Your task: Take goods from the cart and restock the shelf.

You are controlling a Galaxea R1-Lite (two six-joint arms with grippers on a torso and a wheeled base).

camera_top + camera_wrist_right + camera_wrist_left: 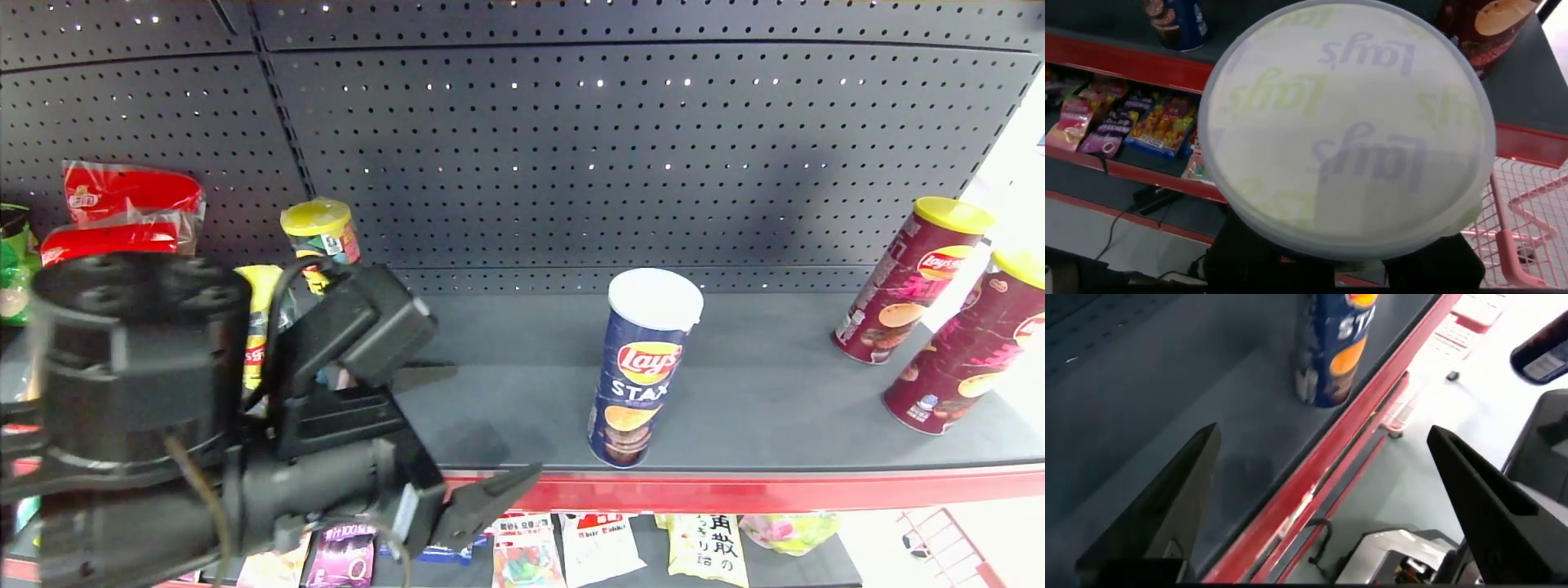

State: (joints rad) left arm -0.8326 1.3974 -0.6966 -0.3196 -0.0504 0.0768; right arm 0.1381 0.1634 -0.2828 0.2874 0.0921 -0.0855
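Left gripper over shelf front edge, left part; jaws wide apart, empty. Blue can upright near front edge, middle. Right gripper jaws clamp pale-lidded can out before shelf's red front edge.

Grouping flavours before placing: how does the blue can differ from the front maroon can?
The blue can has a white lid, the front maroon can a yellow one. The blue can stands mid-shelf, the front maroon can at the right end. Both are tall tubes on the shelf.
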